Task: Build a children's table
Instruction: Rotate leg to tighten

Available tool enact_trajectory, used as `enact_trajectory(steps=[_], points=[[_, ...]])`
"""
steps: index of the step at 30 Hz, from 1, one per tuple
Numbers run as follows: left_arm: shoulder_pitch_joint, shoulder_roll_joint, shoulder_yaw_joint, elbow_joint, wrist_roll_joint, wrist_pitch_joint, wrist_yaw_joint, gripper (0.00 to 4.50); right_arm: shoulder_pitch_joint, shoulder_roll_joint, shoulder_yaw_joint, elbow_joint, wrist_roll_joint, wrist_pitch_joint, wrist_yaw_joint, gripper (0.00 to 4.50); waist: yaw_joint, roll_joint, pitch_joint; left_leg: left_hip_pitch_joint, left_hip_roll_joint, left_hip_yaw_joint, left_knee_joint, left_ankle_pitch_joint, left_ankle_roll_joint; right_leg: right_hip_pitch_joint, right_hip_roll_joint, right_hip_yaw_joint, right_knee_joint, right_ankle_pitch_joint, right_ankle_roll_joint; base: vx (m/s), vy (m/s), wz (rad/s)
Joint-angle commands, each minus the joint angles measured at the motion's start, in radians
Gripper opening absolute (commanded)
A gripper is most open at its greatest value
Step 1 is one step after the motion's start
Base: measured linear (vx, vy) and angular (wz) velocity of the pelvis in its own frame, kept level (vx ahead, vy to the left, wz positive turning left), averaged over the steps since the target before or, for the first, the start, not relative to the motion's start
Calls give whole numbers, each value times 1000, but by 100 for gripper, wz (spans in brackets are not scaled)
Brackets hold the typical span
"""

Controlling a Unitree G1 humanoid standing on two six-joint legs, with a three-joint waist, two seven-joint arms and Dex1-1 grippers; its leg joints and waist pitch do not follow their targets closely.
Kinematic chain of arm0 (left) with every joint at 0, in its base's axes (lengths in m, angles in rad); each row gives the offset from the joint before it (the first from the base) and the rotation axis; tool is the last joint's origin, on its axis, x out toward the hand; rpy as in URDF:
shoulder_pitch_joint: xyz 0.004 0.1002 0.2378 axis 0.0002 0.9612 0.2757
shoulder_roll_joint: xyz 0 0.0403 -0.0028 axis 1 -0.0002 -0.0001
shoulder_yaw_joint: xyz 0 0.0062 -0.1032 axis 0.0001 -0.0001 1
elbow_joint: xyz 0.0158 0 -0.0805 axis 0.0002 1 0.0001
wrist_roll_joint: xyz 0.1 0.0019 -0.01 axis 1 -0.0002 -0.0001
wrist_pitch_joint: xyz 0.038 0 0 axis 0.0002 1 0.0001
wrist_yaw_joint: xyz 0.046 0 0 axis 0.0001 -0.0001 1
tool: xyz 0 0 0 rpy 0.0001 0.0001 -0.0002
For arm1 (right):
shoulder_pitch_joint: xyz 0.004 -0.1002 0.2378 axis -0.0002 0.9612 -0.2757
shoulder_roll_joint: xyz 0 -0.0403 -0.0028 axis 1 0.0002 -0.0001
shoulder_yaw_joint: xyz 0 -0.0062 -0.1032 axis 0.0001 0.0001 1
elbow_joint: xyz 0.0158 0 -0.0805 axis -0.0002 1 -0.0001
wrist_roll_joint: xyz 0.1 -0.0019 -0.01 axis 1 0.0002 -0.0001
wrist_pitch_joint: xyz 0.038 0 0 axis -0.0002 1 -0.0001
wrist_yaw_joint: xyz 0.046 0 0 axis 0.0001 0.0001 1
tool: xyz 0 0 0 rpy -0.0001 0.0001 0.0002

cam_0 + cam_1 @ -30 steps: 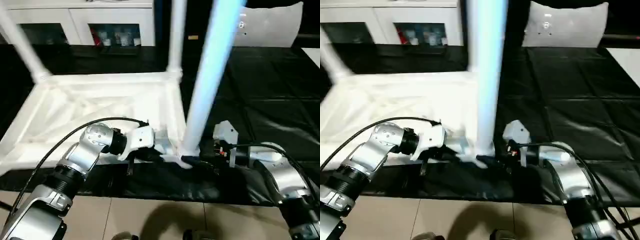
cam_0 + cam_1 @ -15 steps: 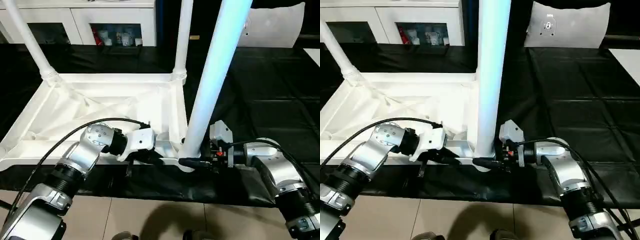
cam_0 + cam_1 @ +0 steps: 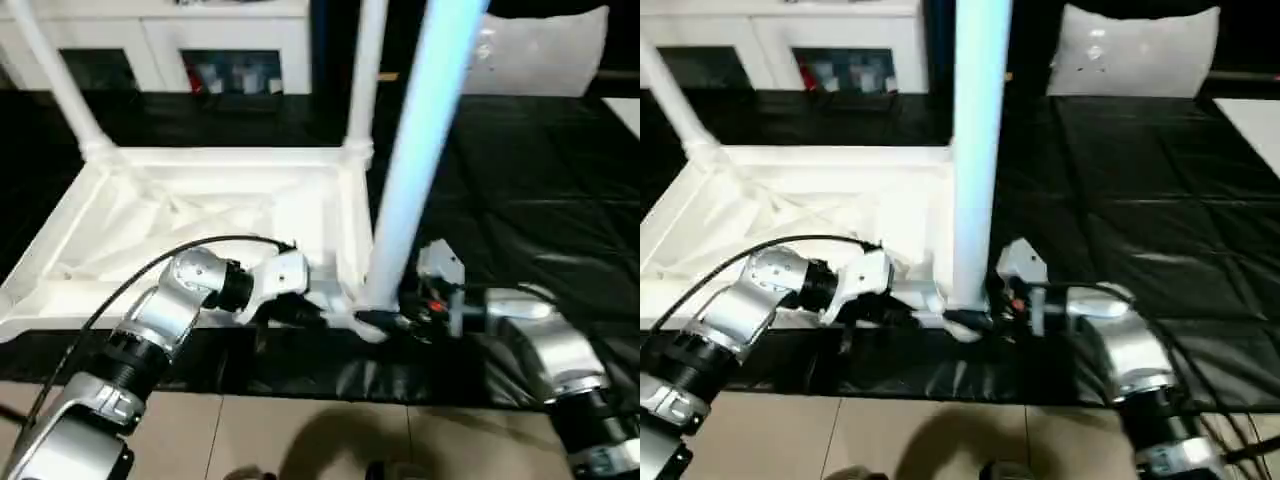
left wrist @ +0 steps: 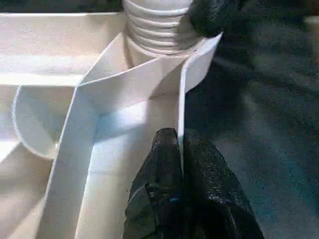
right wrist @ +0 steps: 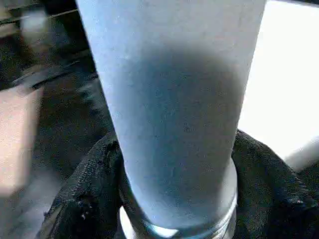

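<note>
- Top [image 3: 200, 215] lies upside down on the black mat [image 3: 540, 180], ribs up.
- Far-left leg [image 3: 55, 85] stands in its socket; far-right leg [image 3: 362, 80] likewise.
- Left gripper [image 4: 180, 149]: fingers closed, pinching the top's thin near rim beside the near-right socket, likely steadying it.
- Near-right leg [image 3: 410, 170] stands upright in that socket; threaded collar [image 4: 159, 30] shows ridges above the socket, so probably not fully screwed down.
- Right gripper [image 3: 385, 320]: fingers wrapped round this leg's base, gripping it.
- Progress: three legs up, third looks mid-tightening. Left to do: near-left socket has no leg, then flip the table upright.
</note>
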Motion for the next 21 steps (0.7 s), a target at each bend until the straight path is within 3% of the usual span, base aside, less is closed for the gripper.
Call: enact_trajectory(steps=[1, 3, 5, 6, 11, 13, 17, 18, 21], points=[[-12, -100, -4, -60, -11, 74, 126, 0, -4, 93, 25, 35, -34, 59, -163, 272, -5, -11, -60, -2, 38, -12, -71, -144, 56, 56, -76, 45, -90, -401, -164, 0, 0, 0], [-31, -184, 23, -55, -7, 140, 243, 0, -36, 179, -5, 69, -51, 75, -319, 271, -26, -10, -59, -7, 35, -17, -74, -159, 41, 55, -74, 42, -95, -432, -147, 0, 0, 0], [-37, -210, 30, -49, 1, 157, 283, 0, -46, 205, -16, 76, -54, 79, -364, 271, -37, -7, -59, -7, 34, -17, -72, -171, 44, 53, -74, 42, -97, -432, -146, 0, 0, 0], [-54, -260, 44, -30, 15, 183, 364, 0, -74, 272, -58, 102, -48, 94, -486, 270, -47, -6, -60, -8, 32, -16, -69, -169, 53, 50, -72, 44, -99, -418, -149, 0, 0, 0], [-80, -295, 52, -12, 41, 186, 432, 0, -105, 319, -66, 128, -75, 81, -561, 270, -51, -4, -68, -11, 29, -14, -64, -141, 82, 52, -70, 44, -94, -328, -174, 0, 0, 0], [-83, -286, 47, -11, 54, 180, 425, 0, -98, 320, -81, 124, -61, 63, -545, 326, -48, -3, -69, -16, 29, -14, -63, -112, 106, 57, -72, 44, -91, -280, -187, 0, 0, 0], [-77, -257, 39, -13, 69, 172, 408, 0, -79, 308, -95, 112, -60, 61, -530, 362, -44, 1, -72, -19, 34, -16, -64, -83, 120, 62, -71, 43, -80, -190, -214, 0, 0, 0], [-67, -226, 31, -13, 70, 157, 379, 0, -60, 284, -93, 98, -63, 47, -505, 384, -43, 5, -72, -18, 35, -16, -65, -89, 120, 63, -71, 42, -80, -185, -217, 0, 0, 0], [-59, -197, 23, -13, 66, 144, 349, 0, -45, 255, -92, 84, -58, 31, -471, 397, -44, 4, -68, -16, 36, -16, -68, -123, 113, 62, -73, 42, -83, -216, -220, 0, 0, 0]])
